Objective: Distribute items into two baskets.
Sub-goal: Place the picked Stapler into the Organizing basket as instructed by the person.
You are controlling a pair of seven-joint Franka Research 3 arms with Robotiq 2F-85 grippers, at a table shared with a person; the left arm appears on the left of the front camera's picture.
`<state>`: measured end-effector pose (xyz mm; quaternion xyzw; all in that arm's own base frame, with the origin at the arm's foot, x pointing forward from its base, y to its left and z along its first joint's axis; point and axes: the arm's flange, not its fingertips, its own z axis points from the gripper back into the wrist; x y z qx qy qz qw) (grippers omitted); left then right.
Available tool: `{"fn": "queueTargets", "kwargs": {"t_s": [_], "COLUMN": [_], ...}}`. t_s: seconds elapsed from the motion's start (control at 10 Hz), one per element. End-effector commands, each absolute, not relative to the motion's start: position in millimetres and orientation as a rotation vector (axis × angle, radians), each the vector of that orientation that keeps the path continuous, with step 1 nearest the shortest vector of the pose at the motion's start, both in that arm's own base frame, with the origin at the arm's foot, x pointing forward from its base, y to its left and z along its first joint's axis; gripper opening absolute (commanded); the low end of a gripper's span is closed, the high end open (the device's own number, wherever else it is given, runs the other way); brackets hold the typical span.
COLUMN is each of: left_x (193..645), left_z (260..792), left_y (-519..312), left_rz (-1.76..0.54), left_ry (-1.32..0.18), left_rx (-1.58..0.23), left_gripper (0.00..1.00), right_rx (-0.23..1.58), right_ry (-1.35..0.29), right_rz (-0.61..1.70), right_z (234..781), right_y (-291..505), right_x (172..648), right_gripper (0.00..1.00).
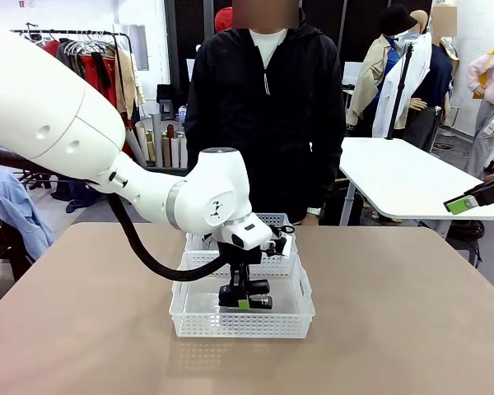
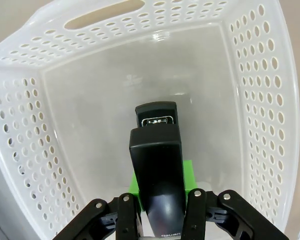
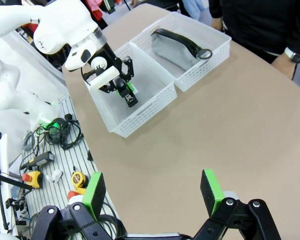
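My left gripper (image 1: 245,298) reaches down inside the near white basket (image 1: 189,317) and is shut on the black stapler (image 2: 156,165), which sits lengthwise between the green pads (image 2: 188,172), low over the basket floor (image 2: 90,115). In the right wrist view the stapler (image 3: 130,97) and that basket (image 3: 150,107) lie at upper left. Just beyond, the second basket (image 3: 210,62) holds the grey pouch (image 3: 176,50) with its black zipper edge. My right gripper (image 3: 152,192) hangs open high above the bare table, far from both baskets, and shows at the right edge (image 1: 468,201) of the front view.
A person in a black jacket (image 1: 267,107) stands at the far side of the table (image 1: 395,329), a hand (image 3: 295,62) near its edge. Beside the table in the right wrist view, a floor rack (image 3: 50,150) holds cables and tools. A white table (image 1: 403,181) stands at back right.
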<state>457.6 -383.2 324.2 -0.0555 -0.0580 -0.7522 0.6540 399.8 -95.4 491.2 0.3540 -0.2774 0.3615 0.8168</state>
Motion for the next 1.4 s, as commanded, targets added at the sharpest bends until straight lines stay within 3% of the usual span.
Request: {"fn": "queueTargets", "kwargs": {"t_s": [0.0,0.2,0.6,0.7,1.3], "left_x": [455,455,455,454,438], "left_z": [328,325,333,337,391], "left_y": [-380,-381,-379,-378,-363], "left_rz": [-1.696,-1.703,-1.693,-1.693,-1.645], "left_ry": [-0.130,-0.111,-0.087,-0.075,-0.076], "left_rx": [-0.091,-0.103,-0.114,-0.134,-0.077], "left_gripper": [0.00,0.19,0.95,1.00,1.00], "right_rx": [0.759,0.759,0.759,0.759,0.759], "right_ry": [-0.597,-0.597,-0.597,-0.597,-0.597], "right_rz": [0.775,0.775,0.775,0.775,0.775], "right_z": [492,492,492,492,492], "right_y": [-94,-94,-94,-94,-94], "right_x": [399,399,399,399,399], "right_gripper": [1.00,1.00,1.00,1.00,1.00]}}
